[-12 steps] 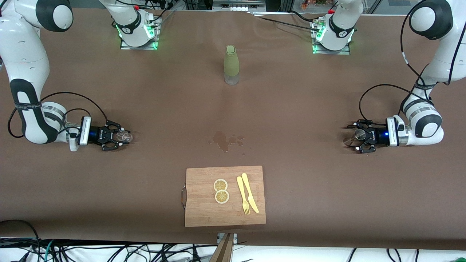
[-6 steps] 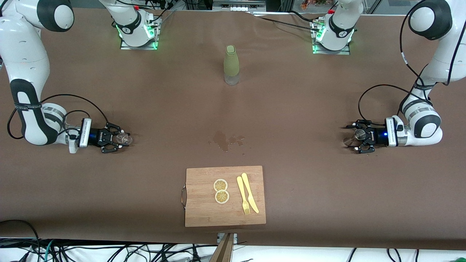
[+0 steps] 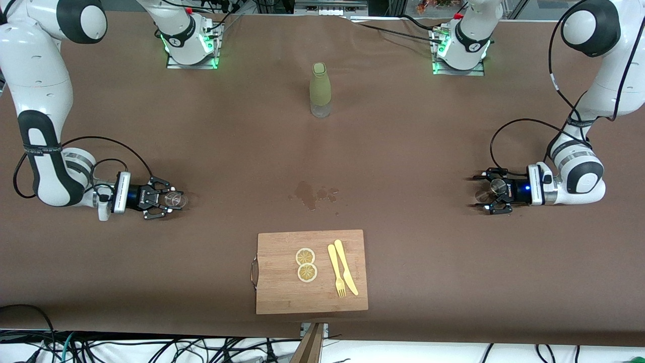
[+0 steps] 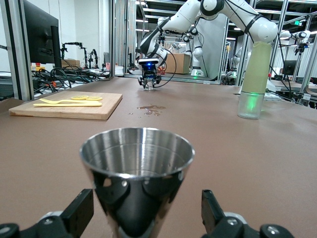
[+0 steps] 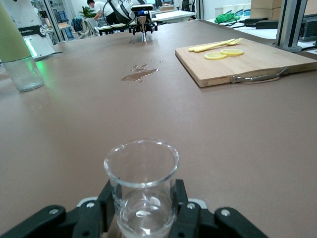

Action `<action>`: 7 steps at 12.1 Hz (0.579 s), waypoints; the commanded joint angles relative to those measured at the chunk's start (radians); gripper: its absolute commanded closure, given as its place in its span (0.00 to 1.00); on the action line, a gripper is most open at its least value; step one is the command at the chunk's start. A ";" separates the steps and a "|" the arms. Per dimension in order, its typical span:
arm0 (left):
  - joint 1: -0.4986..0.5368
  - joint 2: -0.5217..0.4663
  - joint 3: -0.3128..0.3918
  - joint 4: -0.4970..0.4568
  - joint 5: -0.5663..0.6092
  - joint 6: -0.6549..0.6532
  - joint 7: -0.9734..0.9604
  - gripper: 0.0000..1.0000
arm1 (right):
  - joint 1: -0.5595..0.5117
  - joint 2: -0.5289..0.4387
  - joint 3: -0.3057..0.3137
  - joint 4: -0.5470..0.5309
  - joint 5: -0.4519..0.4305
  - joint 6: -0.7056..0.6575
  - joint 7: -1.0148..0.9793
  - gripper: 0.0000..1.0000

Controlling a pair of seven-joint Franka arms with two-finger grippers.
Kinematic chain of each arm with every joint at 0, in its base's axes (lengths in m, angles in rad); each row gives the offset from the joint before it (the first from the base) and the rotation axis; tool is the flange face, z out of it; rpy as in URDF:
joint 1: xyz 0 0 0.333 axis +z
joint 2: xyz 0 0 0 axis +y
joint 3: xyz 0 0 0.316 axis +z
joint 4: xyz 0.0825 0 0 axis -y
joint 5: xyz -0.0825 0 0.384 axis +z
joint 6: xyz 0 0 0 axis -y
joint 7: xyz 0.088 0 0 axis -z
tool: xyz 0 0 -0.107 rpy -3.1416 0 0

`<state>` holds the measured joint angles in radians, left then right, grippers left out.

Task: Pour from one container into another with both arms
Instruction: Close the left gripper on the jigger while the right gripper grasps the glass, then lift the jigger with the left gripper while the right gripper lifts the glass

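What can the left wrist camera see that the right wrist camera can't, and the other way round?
Only the left wrist view shows up close the metal cup between the left gripper's open fingers. Only the right wrist view shows up close the glass beaker that the right gripper is shut on, and the cutting board's metal handle. Both show the spill, the lemon slices and the green-sleeved bottle.

No legible text anywhere.

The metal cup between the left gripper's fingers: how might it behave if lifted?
The metal cup narrows toward its base, so it probably tips easily. Its polished wall looks slippery. The left gripper stands open around it, fingers apart from it.
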<state>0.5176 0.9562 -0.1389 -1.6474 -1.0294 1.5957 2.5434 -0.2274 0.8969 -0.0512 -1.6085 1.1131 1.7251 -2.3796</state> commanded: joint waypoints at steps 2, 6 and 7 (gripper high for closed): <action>-0.010 -0.007 0.008 -0.022 -0.038 0.010 0.060 0.18 | 0.002 -0.013 0.025 0.024 -0.053 0.005 0.089 0.80; -0.010 -0.002 0.008 -0.022 -0.052 0.009 0.087 1.00 | 0.014 -0.016 0.025 0.025 -0.053 0.017 0.092 0.86; -0.010 0.000 0.008 -0.020 -0.054 0.009 0.087 1.00 | 0.034 -0.035 0.025 0.024 -0.056 0.027 0.105 0.86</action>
<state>0.5162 0.9578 -0.1385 -1.6499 -1.0418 1.5964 2.5658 -0.2133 0.8951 -0.0347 -1.5809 1.0771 1.7341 -2.3110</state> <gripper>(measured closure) 0.559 0.507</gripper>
